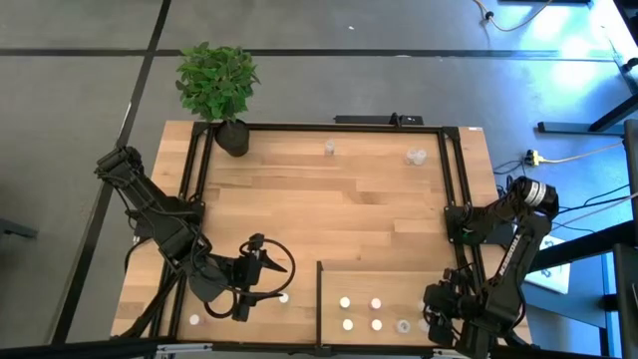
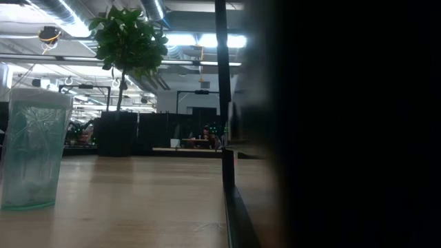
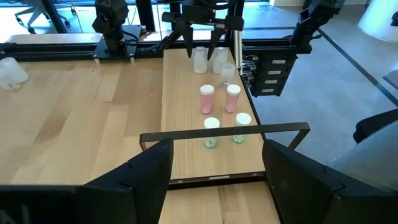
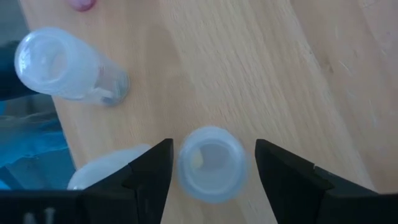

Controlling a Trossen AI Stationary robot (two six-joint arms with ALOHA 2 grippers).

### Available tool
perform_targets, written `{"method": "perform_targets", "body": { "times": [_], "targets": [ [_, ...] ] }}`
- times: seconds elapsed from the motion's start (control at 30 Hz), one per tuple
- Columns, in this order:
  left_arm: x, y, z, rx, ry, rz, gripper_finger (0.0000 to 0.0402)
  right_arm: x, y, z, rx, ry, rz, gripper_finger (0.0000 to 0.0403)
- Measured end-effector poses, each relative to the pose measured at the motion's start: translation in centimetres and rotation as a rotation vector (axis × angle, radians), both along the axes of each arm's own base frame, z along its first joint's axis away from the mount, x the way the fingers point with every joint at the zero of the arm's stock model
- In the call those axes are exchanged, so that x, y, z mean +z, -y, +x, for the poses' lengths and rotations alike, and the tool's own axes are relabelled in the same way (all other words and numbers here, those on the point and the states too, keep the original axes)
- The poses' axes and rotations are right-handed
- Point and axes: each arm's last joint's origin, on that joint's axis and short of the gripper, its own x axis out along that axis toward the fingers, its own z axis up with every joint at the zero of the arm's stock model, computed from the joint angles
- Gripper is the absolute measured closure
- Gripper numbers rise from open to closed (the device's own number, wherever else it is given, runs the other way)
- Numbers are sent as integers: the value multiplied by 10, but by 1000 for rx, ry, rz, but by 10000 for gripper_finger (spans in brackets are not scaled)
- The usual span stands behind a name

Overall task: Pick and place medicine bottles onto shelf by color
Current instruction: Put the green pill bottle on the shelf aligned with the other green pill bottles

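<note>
On the shelf (image 1: pixel 399 284), at the near right of the bench (image 1: pixel 329 199), you already have two pink-bodied bottles (image 3: pixel 207 99) side by side, two white-capped bottles with green at the base (image 3: pixel 211 132) beside them, and a small cluster of clear bottles at the shelf's far end from the left arm. Still off the shelf: two clear bottles (image 1: pixel 329 149) near the bench's back edge, one white-capped bottle (image 1: pixel 194 320) at the front left corner and another by the left tool, so by my reckoning you are a little past halfway.

Your right tool (image 4: pixel 213 163) sits over the shelf's right end, jaws standing apart on either side of a clear bottle (image 4: pixel 211 163) with a gap at each finger, so it looks released, not gripped. Your left tool (image 3: pixel 214 171) hangs high over the front left of the bench, jaws wide, holding nothing
</note>
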Motion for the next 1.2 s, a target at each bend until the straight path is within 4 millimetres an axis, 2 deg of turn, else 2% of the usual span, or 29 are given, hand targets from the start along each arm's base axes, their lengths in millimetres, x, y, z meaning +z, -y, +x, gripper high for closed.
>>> {"method": "perform_targets", "body": {
  "times": [0.53, 0.93, 1.2],
  "targets": [
    [0, 0, 0, 0, 0, 0, 162, 14, 8, -4, 4, -17, -1, 173],
    [0, 0, 0, 0, 0, 0, 162, 57, 7, 0, -7, 32, -47, 173],
    [0, 0, 0, 0, 0, 0, 162, 84, 11, 22, -54, 209, -67, 173]
  ]
}}
